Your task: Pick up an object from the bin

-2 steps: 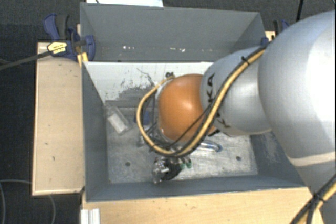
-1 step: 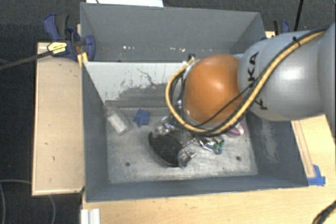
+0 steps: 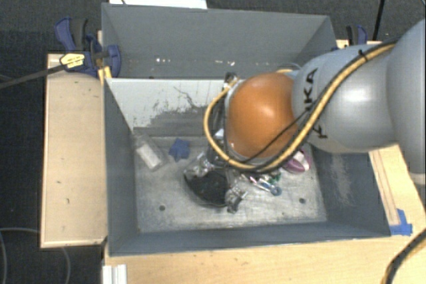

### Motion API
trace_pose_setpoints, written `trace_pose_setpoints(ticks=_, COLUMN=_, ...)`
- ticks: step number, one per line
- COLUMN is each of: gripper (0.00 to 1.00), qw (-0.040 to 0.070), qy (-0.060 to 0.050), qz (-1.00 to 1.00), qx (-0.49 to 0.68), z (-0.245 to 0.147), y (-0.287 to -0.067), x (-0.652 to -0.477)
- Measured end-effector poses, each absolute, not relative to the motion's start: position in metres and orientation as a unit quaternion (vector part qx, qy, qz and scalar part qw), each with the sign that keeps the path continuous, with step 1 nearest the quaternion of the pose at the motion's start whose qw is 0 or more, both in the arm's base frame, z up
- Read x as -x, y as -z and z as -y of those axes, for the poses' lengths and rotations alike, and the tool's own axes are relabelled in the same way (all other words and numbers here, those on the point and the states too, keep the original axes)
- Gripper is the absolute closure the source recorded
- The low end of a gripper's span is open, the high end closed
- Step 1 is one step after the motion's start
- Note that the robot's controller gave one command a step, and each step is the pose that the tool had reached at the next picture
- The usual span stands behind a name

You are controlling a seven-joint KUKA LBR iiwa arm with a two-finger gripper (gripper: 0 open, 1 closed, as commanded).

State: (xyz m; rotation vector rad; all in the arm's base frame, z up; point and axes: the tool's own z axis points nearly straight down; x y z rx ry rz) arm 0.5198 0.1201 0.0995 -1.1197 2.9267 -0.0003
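Note:
My gripper [image 3: 233, 197] is low in the middle of the bin, under the arm's orange dome. It sits right at a black rounded thing [image 3: 206, 189] lying on the bin floor, and its metal parts show on both sides of that thing. A small blue block [image 3: 178, 148] lies just to the left of it. Further left is a pale whitish block [image 3: 150, 156]. A teal and silver piece [image 3: 268, 184] lies to the right of the gripper.
A pink-purple thing [image 3: 297, 164] peeks out under the arm at the right. The arm and its dome, with a yellow-black cable looped round, hide the bin's middle and right rear. The floor near the front wall is bare.

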Motion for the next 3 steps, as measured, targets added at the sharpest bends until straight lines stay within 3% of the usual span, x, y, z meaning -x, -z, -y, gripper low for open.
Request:
trace_pose_setpoints(ticks=1, gripper=1.0, qw=0.002, qy=-0.001, qz=-0.935, qx=0.355, z=-0.12, y=-0.098, x=-0.519)
trace_pose_setpoints(ticks=2, gripper=1.0, qw=0.006, qy=0.001, qz=-0.925, qx=0.38, z=-0.124, y=-0.215, x=-0.536)
trace_pose_setpoints(ticks=3, gripper=0.0, qw=0.001, qy=0.0, qz=-0.926, qx=0.377, z=-0.124, y=-0.211, x=-0.534)
